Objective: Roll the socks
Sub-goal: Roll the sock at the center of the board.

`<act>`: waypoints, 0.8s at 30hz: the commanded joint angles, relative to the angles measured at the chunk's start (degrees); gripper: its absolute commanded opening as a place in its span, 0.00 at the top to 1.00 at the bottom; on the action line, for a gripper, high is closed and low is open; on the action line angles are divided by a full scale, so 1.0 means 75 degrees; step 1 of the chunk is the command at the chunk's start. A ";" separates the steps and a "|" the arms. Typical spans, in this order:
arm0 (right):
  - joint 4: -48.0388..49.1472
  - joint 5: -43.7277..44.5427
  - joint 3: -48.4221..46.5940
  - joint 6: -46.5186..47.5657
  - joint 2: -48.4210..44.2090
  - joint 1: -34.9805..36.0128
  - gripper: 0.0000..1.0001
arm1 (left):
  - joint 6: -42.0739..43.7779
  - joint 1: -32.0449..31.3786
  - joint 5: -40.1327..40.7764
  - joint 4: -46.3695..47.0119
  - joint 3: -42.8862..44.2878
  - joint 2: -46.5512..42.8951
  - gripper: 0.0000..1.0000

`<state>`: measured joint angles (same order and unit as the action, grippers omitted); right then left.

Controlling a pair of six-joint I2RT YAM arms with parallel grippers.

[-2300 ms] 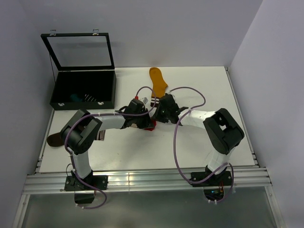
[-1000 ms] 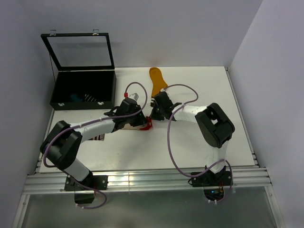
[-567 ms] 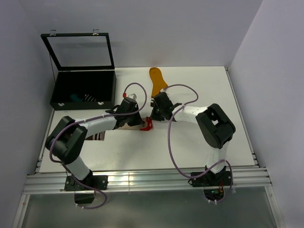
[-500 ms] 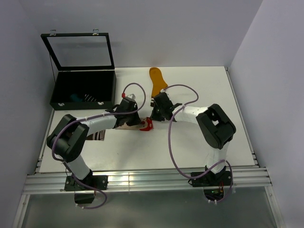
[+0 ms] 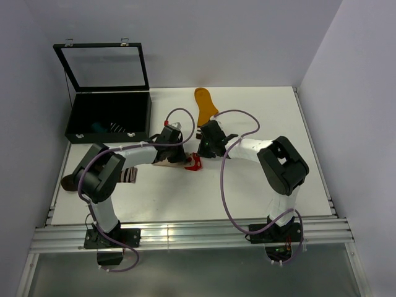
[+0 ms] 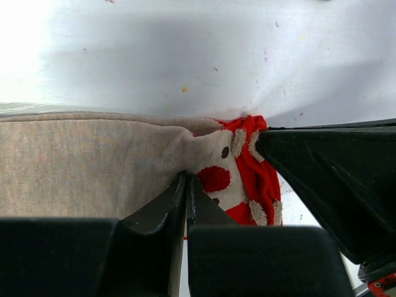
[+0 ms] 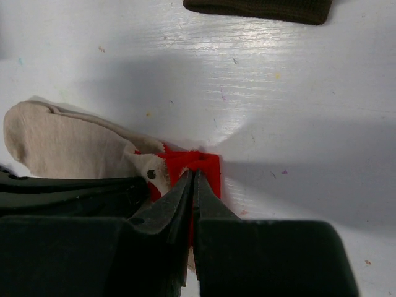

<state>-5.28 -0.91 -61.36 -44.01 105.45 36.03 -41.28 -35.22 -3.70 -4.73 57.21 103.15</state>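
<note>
Left pincer (image 6: 186, 184) has closed on the beige sock (image 6: 80, 161) beside the red end (image 7: 208, 167) the right pincer (image 7: 193, 179) pinches; grip set, next curl it over

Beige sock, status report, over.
Left gripper shut on beige sock beside its red-white end. Right gripper shut on that end. Mustard sock apart, nothing blocking.

Both end effectors (image 6: 186, 178) (image 7: 193, 174) closed, side by side
</note>
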 commanded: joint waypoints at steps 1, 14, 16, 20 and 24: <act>-0.0128 0.0109 -0.0010 -0.0050 -0.0337 0.0094 0.93 | 0.0136 -0.0120 -0.0232 0.0069 0.0247 0.0203 0.90; -0.0386 0.0670 0.0049 -0.0413 0.0120 0.0094 0.93 | -0.0086 -0.0331 0.0353 -0.0388 0.0235 -0.0639 0.85; -0.0398 0.0718 0.0061 -0.0437 0.0015 0.0094 0.93 | -0.0086 -0.0494 0.0458 -0.0552 0.0270 -0.0734 0.83; -0.0421 0.0695 0.0014 -0.0448 0.0014 0.0094 0.93 | -0.0063 -0.0950 0.0459 -0.0576 0.0376 -0.0886 0.78; -0.0421 0.0602 -0.0010 -0.0472 0.0073 0.0094 0.93 | 0.0334 -0.1397 0.0962 -0.0646 0.0493 -0.0875 0.75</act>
<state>-5.74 1.48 -61.36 -47.09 106.10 36.25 -41.12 -43.57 0.27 -8.75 58.65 98.63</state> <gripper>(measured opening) 0.074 0.244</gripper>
